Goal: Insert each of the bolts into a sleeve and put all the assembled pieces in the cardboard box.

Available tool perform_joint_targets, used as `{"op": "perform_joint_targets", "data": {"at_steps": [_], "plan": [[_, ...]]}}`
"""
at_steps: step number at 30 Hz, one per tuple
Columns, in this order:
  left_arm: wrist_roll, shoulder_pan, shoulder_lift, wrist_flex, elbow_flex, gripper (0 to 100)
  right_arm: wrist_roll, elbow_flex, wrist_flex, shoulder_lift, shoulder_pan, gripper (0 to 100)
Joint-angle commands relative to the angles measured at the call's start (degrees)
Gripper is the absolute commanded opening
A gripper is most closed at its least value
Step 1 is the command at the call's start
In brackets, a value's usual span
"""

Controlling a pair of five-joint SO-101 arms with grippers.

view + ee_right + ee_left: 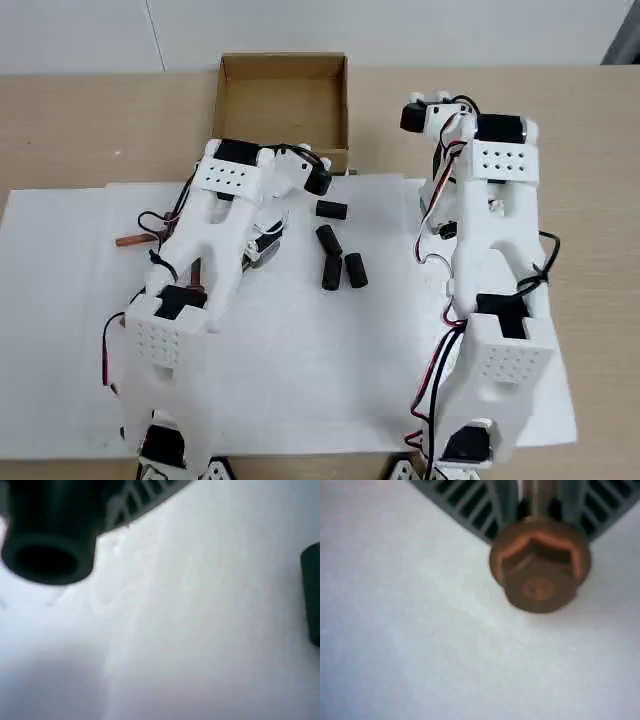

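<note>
Gripping the bolt [540,567] by its shank, the left claw [536,497] is closed snug, with a ribbed finger on either side just behind the flanged hex head. We judge it small, stiff and light, but smooth enough to twist, so that hold near the head looks right. The head faces the wrist camera and the long axis runs back between the fingers, low over the white sheet [420,630].

Across the way, the right claw [60,505] pinches a black sleeve [50,545] across its wall, with the bore open toward its camera. We reckon it's rigid and light, and best held mid-length.

From above, four loose sleeves [330,240] lie mid-sheet and a spare bolt [132,240] sits beside the left arm. The cardboard box [285,100] waits beyond on the table [60,130].
</note>
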Motion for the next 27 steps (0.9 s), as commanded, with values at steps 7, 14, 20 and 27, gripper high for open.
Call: {"op": "perform_joint_targets", "data": {"at_steps": [7, 14, 20, 27], "plan": [[-0.1, 0.4, -1.8, 2.5, -10.2, 0, -0.7, 4.7, 1.5, -14.0, -3.6, 0.4], [0.0, 1.2, -16.7, 2.5, -9.8, 0, -0.7, 18.3, 1.5, -31.2, -3.6, 0.4], [-0.2, 1.8, -25.0, 2.5, -7.5, 0, -0.6, 31.7, 1.5, -48.2, -3.5, 0.4], [-0.2, 2.5, -37.1, 2.5, -5.4, 0, -0.7, 43.1, 1.4, -68.2, -3.8, 0.4]]}}
